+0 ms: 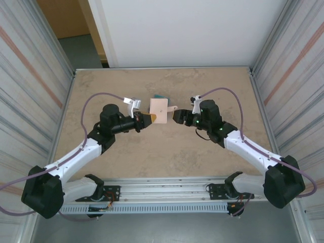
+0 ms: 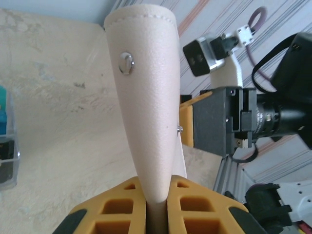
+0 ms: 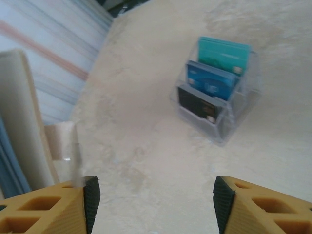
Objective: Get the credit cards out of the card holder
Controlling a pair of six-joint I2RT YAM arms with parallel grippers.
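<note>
Left hand [image 1: 145, 120] is clenched on one end of the card holder [image 2: 146, 107]. The tan face is toward its camera and the holder sticks straight out from between the yellow fingers. Right hand [image 3: 156, 207] is released, fingers wide apart, nothing between them.

The gripped end of the holder is hidden inside the left fingers. Cannot tell if anything is inside the holder. In the right wrist view the holder is cut off at the left edge: pale rim, a strip of blue inner face, and a blurred tan tab [image 3: 61, 141].

The holder sits between the two hands, with the right hand just beside its tab side; contact cannot be told.

Beyond it, the credit cards [image 3: 212, 83] stand in a clear tiered stand [image 3: 234, 126] on the worktop [image 1: 152, 162]: dark in front, blue in the middle, teal at the back, apart from both hands. From above, the holder mostly covers them.
</note>
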